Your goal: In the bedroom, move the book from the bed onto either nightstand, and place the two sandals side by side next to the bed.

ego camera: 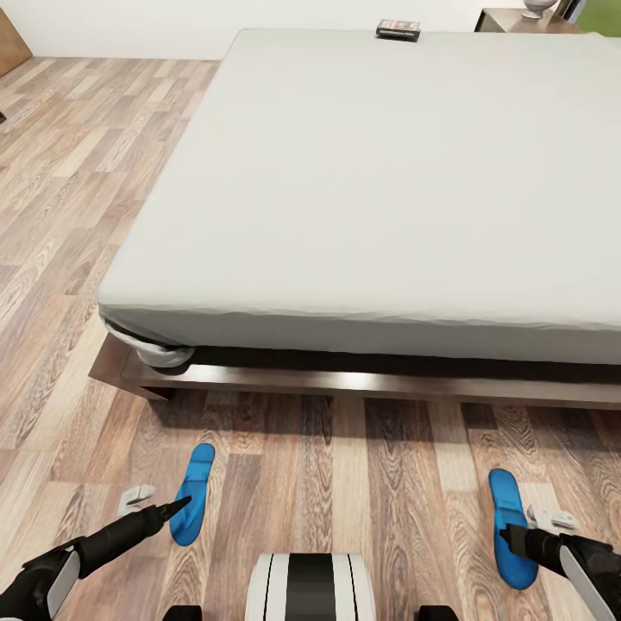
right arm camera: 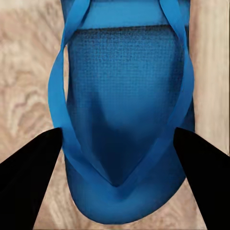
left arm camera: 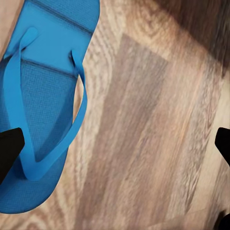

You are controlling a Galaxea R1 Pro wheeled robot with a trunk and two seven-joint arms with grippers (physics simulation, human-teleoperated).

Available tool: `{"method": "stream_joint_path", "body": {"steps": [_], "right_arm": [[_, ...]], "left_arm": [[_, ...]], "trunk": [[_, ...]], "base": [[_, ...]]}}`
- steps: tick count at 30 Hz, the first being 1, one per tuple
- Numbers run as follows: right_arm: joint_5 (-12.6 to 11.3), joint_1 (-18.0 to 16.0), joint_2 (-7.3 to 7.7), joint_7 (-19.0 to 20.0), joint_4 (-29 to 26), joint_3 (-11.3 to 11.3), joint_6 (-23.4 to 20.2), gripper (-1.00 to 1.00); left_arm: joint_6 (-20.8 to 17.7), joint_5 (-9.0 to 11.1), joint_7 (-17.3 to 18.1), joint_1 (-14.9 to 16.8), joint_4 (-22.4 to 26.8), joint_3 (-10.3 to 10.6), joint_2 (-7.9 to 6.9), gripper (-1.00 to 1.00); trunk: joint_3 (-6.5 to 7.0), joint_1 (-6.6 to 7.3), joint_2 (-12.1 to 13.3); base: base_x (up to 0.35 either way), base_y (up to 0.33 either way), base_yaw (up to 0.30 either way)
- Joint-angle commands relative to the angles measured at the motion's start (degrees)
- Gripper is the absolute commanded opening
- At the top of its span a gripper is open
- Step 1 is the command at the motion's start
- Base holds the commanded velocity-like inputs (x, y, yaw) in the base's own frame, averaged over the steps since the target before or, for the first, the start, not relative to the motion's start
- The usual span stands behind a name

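Left claw [ego camera: 177,507]: released, its dark fingers spread wide in the left wrist view; it hangs low at the edge of the left sandal [ego camera: 193,493], gripping nothing.
Right claw [right arm camera: 115,158]: closed, one finger on each side of the right sandal [ego camera: 509,528], which is held centred between them, off the floor [ego camera: 362,483].
Sandals: the left flat on the planks in front of the bed [ego camera: 345,379], the right held up in the right claw, well apart from each other, so not yet side by side.
Book [ego camera: 398,29]: far beyond both claws, on the mattress at the bed's far edge.
Nightstand [ego camera: 517,21]: past the bed's far corner, beyond the right claw, carrying a pale object.
Progress: judged from this, nothing is finished; pairing the sandals seems the step in hand, and the book's move remains.
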State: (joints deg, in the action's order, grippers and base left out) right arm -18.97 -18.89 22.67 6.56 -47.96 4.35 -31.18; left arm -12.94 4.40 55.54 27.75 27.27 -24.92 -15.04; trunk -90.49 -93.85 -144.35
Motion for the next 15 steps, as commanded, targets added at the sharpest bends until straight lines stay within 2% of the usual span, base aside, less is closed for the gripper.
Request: {"method": "stream_joint_path", "body": {"steps": [1,3,6,10,15], "right_arm": [[0.3,0.0,-0.07,0.0,0.0,0.1,1.0,-1.0],[0.8,0.0,-0.14,-0.3,0.3,-0.1,3.9,-1.0],[0.9,0.0,-0.16,-0.4,0.6,-0.2,5.8,-1.0],[0.9,0.0,-0.17,0.0,0.7,-0.2,13.1,-1.0],[1.0,0.0,-0.17,-0.2,0.7,-0.2,15.5,-1.0]], "left_arm": [[-0.6,0.3,0.2,0.0,0.0,-0.1,0.01,1.0],[-0.6,0.3,0.1,0.0,0.0,-0.1,0.01,1.0],[-0.6,0.3,0.1,0.0,0.0,-0.1,0.01,1.0],[-0.6,0.2,0.2,0.0,0.0,0.0,0.08,1.0],[-0.5,0.2,0.2,0.0,0.0,0.0,0.53,1.0]], "trunk": [[-0.03,0.01,0.0],[-0.03,0.01,0.0],[-0.03,0.01,0.0],[-0.03,0.01,0.0],[-0.03,0.01,0.0]], "base": [[0.0,0.0,0.0],[0.0,0.0,0.0],[0.0,0.0,0.0],[0.0,0.0,0.0],[0.0,0.0,0.0]]}}
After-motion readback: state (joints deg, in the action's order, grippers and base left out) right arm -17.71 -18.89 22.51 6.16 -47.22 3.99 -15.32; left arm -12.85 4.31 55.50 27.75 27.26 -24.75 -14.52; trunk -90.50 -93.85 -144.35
